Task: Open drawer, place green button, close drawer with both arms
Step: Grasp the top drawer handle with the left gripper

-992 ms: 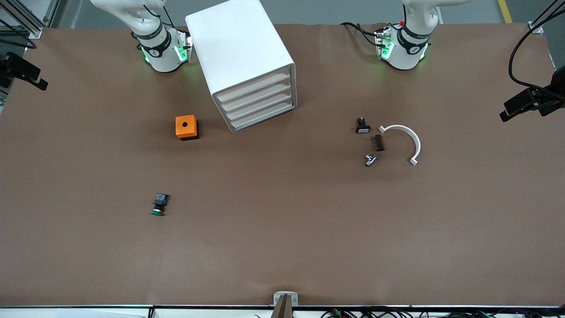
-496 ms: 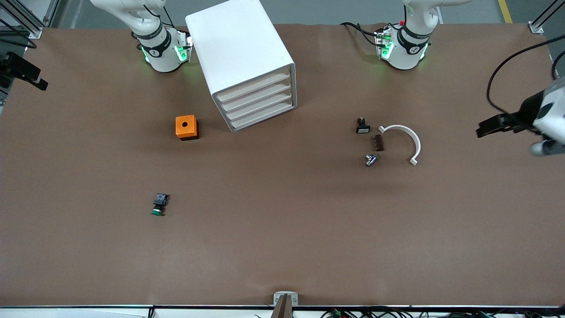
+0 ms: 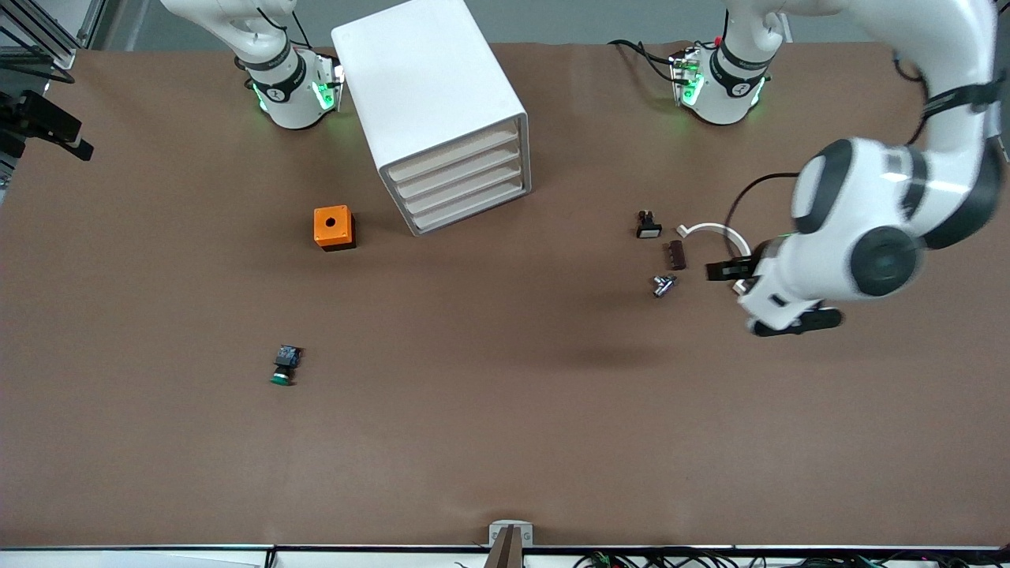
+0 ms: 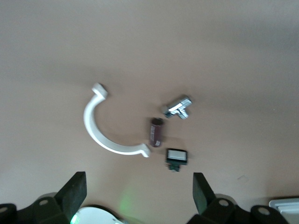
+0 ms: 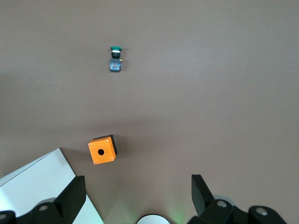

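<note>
Hovering over the white curved plastic bracket (image 3: 720, 229), the left claw (image 4: 140, 196) gapes empty. The right claw (image 5: 138, 196) (also spread wide) waits high at the table's edge, away from the small green-capped button (image 3: 283, 366).

I'm seeing the green-capped button (image 3: 284, 367) lying on its side on the counter (image 3: 505, 442), nearer my camera than the orange box (image 3: 334, 227), untouched.

Brown-covered table (image 3: 505, 442) carried: white four-drawer cabinet (image 3: 438, 110), between the arm bases; orange box with round hole (image 3: 333, 227), beside it; green-capped push-button (image 3: 284, 366), nearer the camera. Toward the left arm's end lay a clustered black white-faced switch (image 3: 648, 225), brown block (image 3: 676, 255), chrome fitting (image 3: 663, 285) and white curved bracket (image 3: 710, 229).
</note>
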Tool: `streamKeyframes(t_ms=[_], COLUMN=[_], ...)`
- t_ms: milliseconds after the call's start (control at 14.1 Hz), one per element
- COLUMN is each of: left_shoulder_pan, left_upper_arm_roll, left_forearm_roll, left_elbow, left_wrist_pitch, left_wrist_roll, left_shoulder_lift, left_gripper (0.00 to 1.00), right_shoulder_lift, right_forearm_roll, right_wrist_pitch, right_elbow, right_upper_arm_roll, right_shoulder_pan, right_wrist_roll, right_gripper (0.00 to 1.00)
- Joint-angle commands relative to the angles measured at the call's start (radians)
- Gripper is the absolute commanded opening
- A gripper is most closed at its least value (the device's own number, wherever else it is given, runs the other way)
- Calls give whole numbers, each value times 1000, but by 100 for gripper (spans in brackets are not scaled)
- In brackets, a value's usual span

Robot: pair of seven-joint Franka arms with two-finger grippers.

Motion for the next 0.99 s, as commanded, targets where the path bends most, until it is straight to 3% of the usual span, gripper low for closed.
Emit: streamKeyframes(t_ms=[0,354,567,780,921], left_shoulder_pan=[-99,-287,-337,-356,-356], left_upper_arm_roll=[7,4,5,7,5], left_forearm_roll=[16,-19,-219,-497,-609], left_elbow=[38,171,250,253,270], left_wrist_pitch=[-5,-10,-8,-7,-5], left_wrist_roll=[-173,-601,-773,-923,-1051], left_shoulder_lift=[85,261,349,386,430], left_gripper=[100,100,100,100,100], right_shoulder_lift=[-13,-9,2,60,106], right_forearm_roll=[-6,-6,-4,-7,-9], right_wrist_pitch=[-9,-15,-12,-21,-22], right_elbow=[-4,-2,-2,21,33], right_upper_arm_roll=[1,-1,-1,-1,-1], right_shoulder_pan=[-5,-8,-24,-27,-27], right_wrist_roll=[12,12,12,9,10], right_gripper=[100,100,100,100,100])
